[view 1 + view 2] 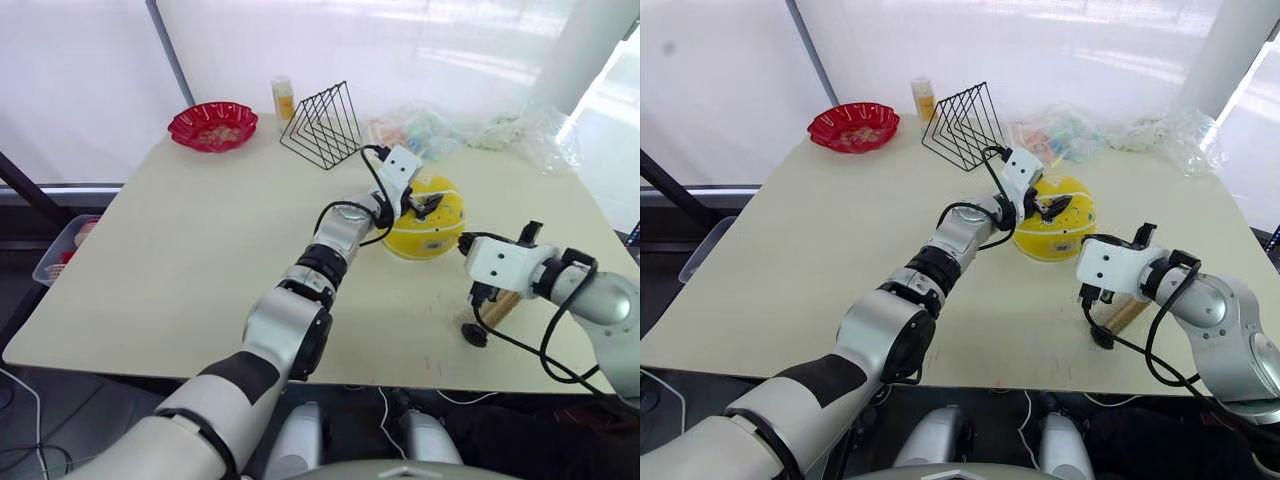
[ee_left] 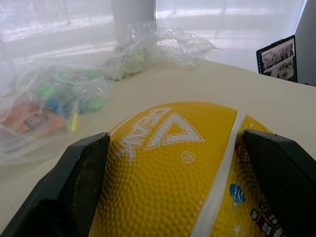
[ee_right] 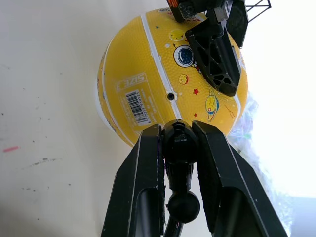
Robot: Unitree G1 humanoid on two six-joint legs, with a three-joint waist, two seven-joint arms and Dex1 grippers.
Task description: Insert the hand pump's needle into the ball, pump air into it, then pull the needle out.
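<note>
The ball sat on the worktop, towards its far right part. The left hand was spread wide over the ball's top, one finger on each side of it, pressing against the rubber. The right hand was clenched on the needle fitting, pointed at the ball and just short of its small valve hole. The hand pump lay on the worktop beneath the right wrist, its hose running back from the right fingers. A red bowl and a wire rack stood at the far side, well apart from the ball.
</note>
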